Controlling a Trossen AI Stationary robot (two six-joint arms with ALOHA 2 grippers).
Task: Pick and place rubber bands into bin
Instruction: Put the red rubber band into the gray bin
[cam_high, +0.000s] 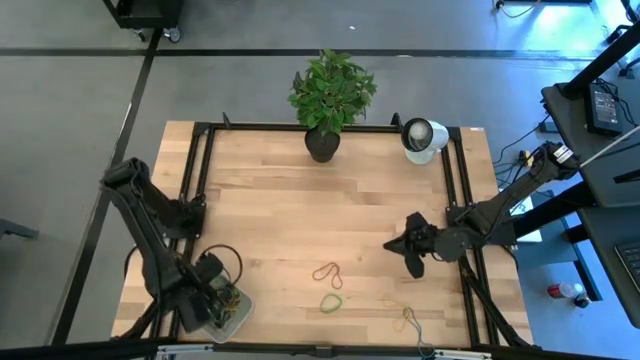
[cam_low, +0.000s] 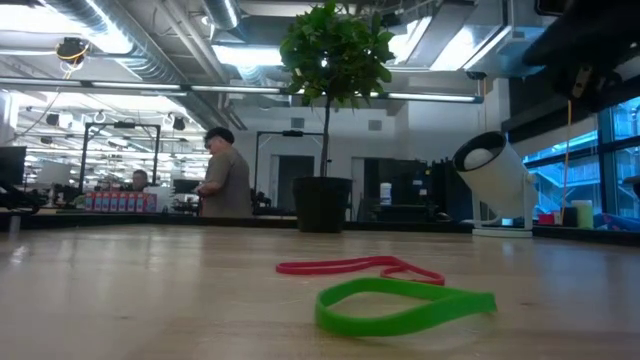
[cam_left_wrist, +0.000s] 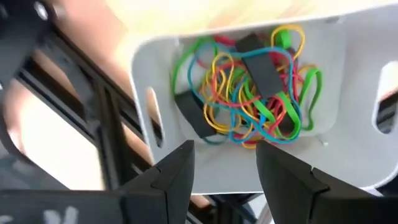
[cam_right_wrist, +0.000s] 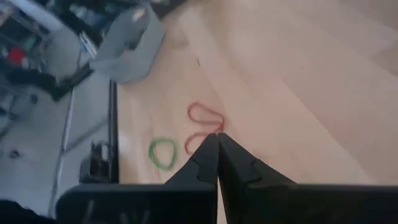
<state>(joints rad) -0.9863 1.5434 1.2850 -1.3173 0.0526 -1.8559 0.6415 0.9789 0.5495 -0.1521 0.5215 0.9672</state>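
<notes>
The bin (cam_high: 236, 312) is a whitish tray at the table's near left corner. In the left wrist view the bin (cam_left_wrist: 348, 81) holds a tangle of rubber bands (cam_left_wrist: 249, 93) in green, red, yellow and blue, along with two black blocks (cam_left_wrist: 260, 63). My left gripper (cam_left_wrist: 224, 171) hangs open just above it, holding nothing. Four loose bands lie on the wood: a red one (cam_high: 328, 272), a green one (cam_high: 331, 302), a tan-yellow one (cam_high: 410, 320) and a blue-grey one. My right gripper (cam_right_wrist: 217, 149) is shut and empty, on the table's right side (cam_high: 398, 245), to the right of the red band (cam_right_wrist: 204, 119).
A potted plant (cam_high: 325, 100) and a white round device (cam_high: 423, 137) stand at the far edge. Black frame rails (cam_high: 195, 180) run along the table's left and right sides. Bare wood lies between the two arms. A person (cam_low: 225, 175) stands in the room behind.
</notes>
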